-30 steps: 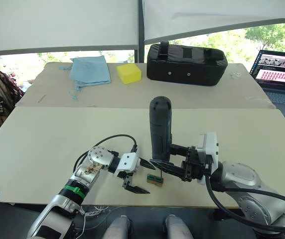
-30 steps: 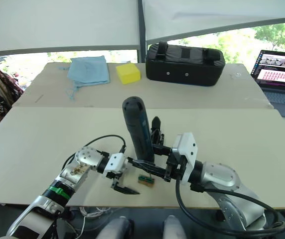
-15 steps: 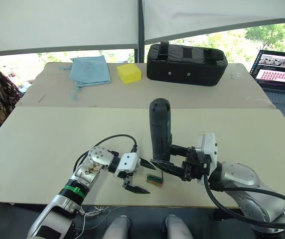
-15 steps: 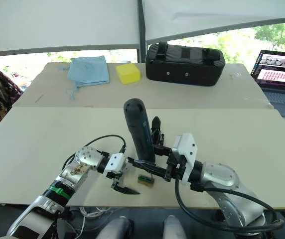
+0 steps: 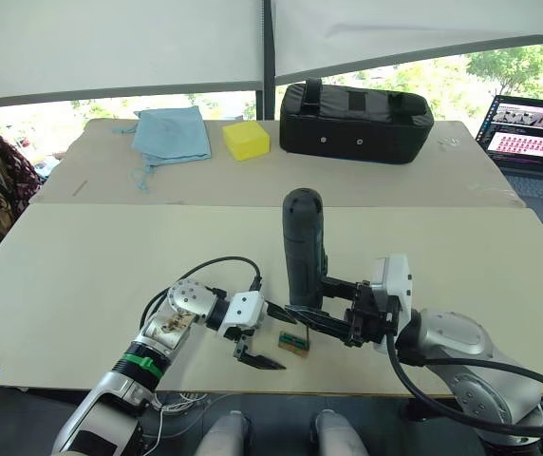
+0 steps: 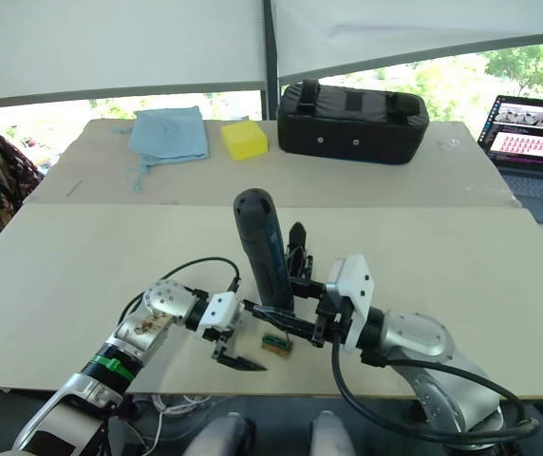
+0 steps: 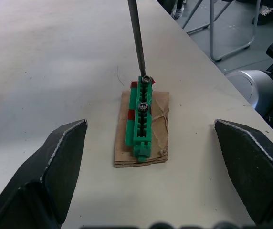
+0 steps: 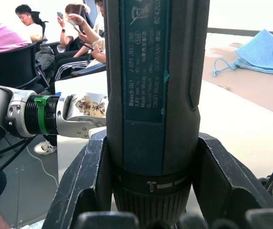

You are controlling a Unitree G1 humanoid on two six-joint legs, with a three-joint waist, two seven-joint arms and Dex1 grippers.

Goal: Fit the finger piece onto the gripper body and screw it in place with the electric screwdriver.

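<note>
Picking a screw off the green holder with the driver

Right gripper [image 6: 295, 299] fingers clamped on electric screwdriver [image 6: 263, 249], upright, bit on end screw of green screw strip [image 7: 141, 117]. Left gripper [image 5: 267, 337] fingers spread, empty, just beside it. I'd keep bit vertical, press lightly

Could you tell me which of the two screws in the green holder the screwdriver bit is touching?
The screw at the holder's end farther from the left gripper; the bit sits on it, while the middle screw stands free.
</note>
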